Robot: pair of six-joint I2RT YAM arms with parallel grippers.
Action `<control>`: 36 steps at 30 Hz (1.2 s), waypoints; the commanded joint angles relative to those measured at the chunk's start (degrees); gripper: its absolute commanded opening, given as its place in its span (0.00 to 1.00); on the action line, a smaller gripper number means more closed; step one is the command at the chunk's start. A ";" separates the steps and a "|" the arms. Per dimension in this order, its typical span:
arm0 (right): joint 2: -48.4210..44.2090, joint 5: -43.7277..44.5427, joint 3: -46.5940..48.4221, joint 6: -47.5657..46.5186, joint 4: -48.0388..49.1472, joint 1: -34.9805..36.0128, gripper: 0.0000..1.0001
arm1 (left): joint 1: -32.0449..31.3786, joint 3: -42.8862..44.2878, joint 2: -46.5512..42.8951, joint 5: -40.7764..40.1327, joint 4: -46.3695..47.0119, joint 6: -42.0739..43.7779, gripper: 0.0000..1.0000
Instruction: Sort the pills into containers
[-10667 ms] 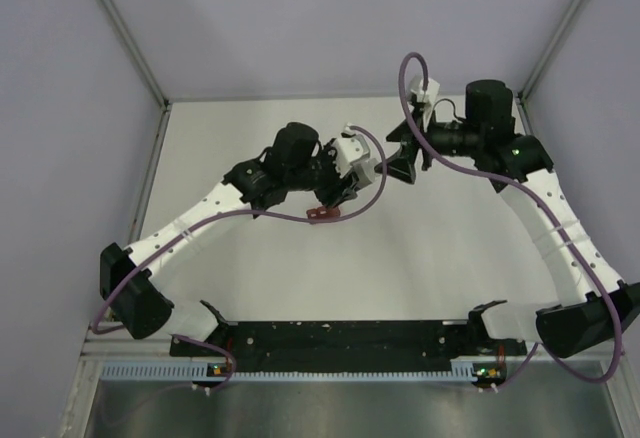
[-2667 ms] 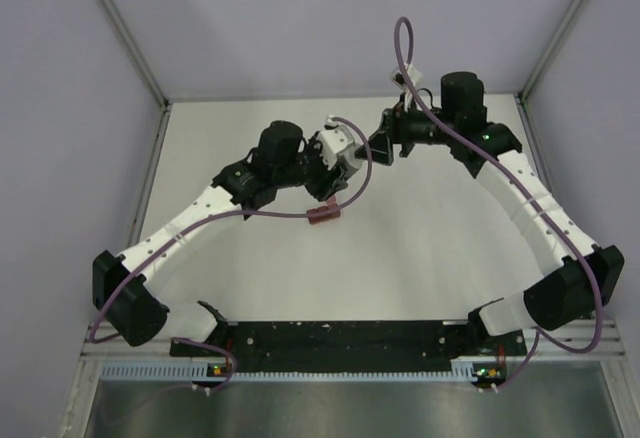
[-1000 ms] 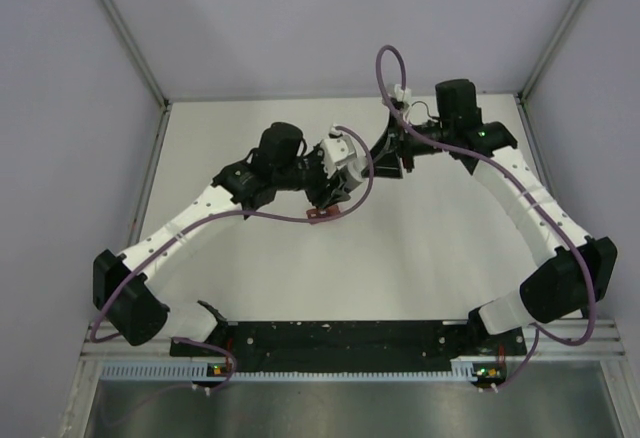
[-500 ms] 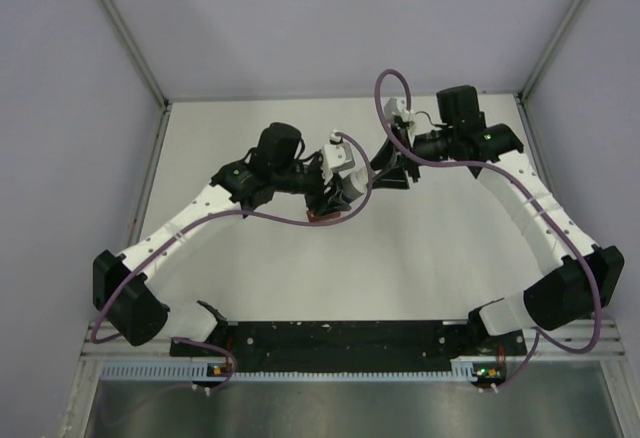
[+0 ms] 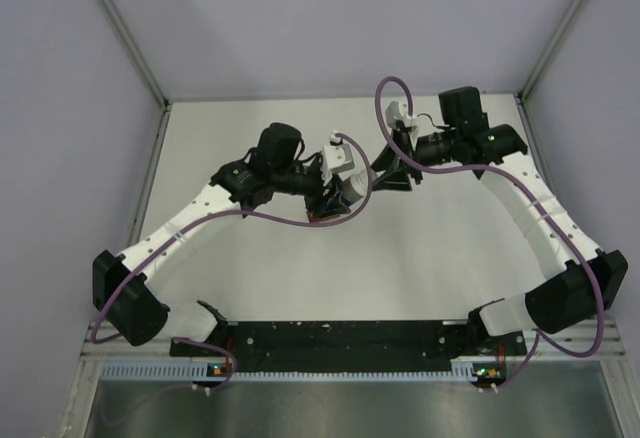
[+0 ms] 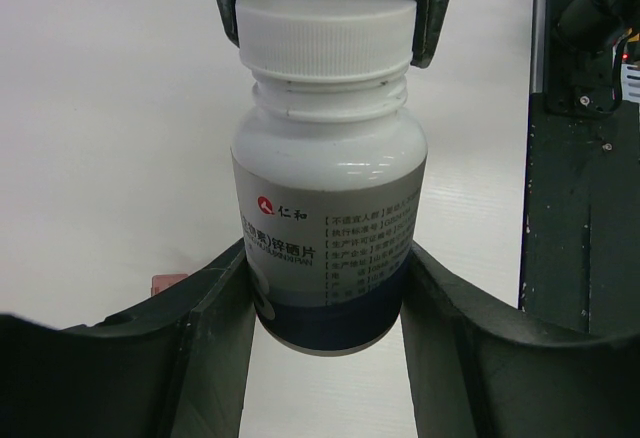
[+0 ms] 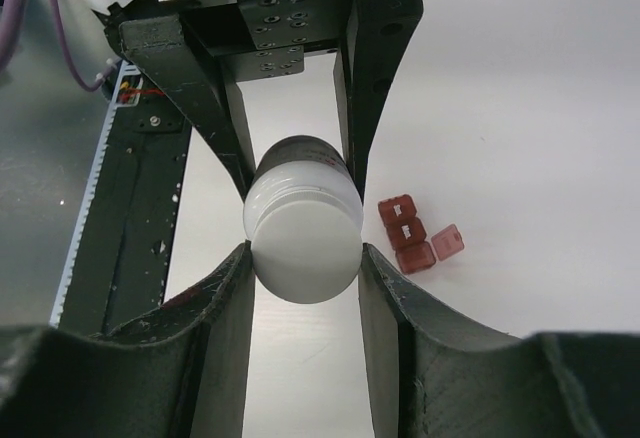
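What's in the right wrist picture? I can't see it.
A white-capped pill bottle points at the camera, its cap pinched by the right gripper. The left gripper holds the bottle's body from the far side. The containers, a small red-brown strip, lie on the white table to the right.

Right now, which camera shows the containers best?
Right wrist: the containers lie whole and unobstructed beside the bottle. Left wrist shows only a pink corner, low left. Top shows just a sliver under the left claw.
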 commanded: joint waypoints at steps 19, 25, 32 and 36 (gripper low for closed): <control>-2.07 2.11 4.94 1.04 4.09 -3.37 0.32 | -0.46 -0.85 -3.86 3.25 1.62 2.58 0.00; -2.07 5.61 4.15 2.01 4.18 -4.60 0.32 | -0.37 -1.65 -4.38 1.67 2.23 2.32 0.00; -3.56 18.61 -4.27 7.98 11.90 -4.87 0.32 | 0.25 -2.79 -5.61 -4.39 5.13 -0.75 0.00; -4.26 26.87 -9.99 11.67 17.53 -4.87 0.33 | 0.86 -2.96 -6.06 -5.63 5.31 -0.67 0.00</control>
